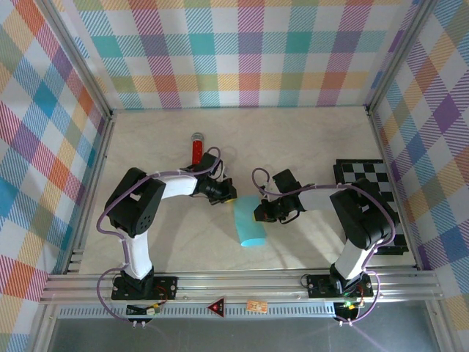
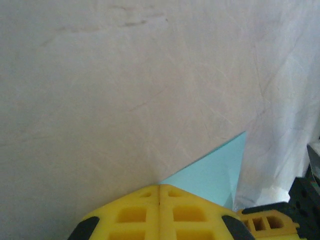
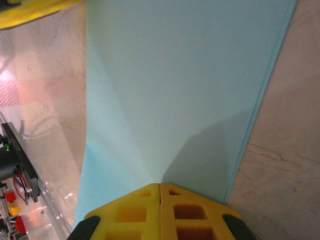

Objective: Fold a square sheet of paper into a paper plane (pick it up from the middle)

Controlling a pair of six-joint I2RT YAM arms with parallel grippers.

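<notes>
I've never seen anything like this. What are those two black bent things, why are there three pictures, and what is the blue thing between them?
The two black bent things are robot arms bolted at the table's near edge. One picture looks down from above; the other two come from cameras on each arm's wrist, so the yellow blocks at their bottom edges are the arm's own gripper fingers. The blue thing is a sheet of light cyan paper, already folded narrow, being made into a paper plane. The left gripper is shut beside one corner of it, and the right gripper is shut on its edge. On the marble-look table there is also a red glittery tube and, at the right, a black-and-white checkered board.
</notes>
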